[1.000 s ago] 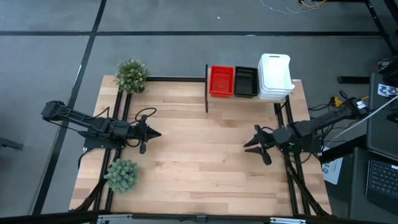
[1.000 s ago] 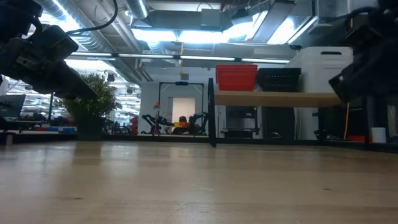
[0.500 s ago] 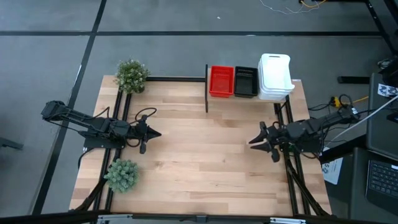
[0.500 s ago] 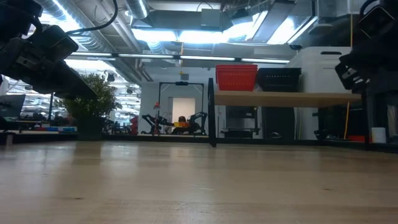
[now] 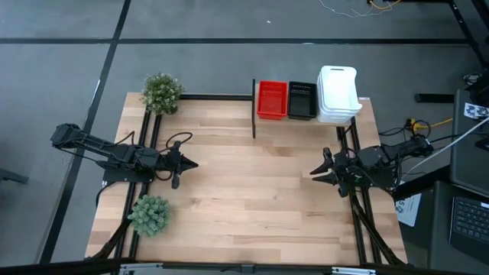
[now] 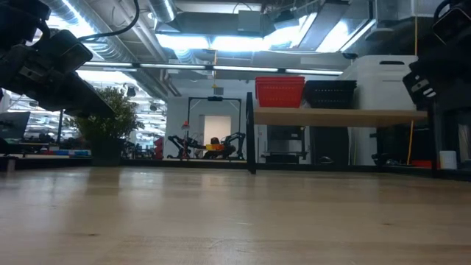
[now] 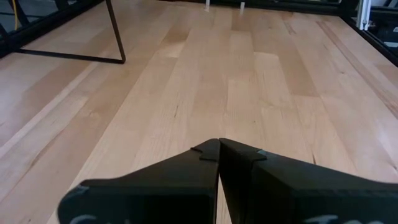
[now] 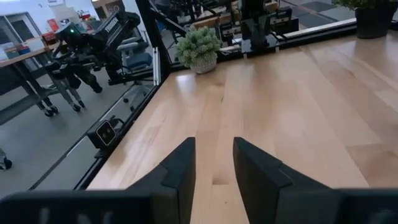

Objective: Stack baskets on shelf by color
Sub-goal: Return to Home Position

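Two plants (image 5: pixel 161 92) flank the clenched left hand (image 5: pixel 186 163). Across the desk (image 5: pixel 244 183) hangs the released right hand (image 5: pixel 317 174), with the baskets (image 5: pixel 303 100) side by side.

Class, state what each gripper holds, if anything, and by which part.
Nothing is held: the left gripper is shut and empty, and the right gripper is open and empty.

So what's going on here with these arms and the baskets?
The sorting looks done: red baskets, black baskets and white baskets sit side by side on the shelf at the far edge of the table. Neither arm holds anything. The left gripper hovers shut over the table's left side, the right gripper open over its right side.
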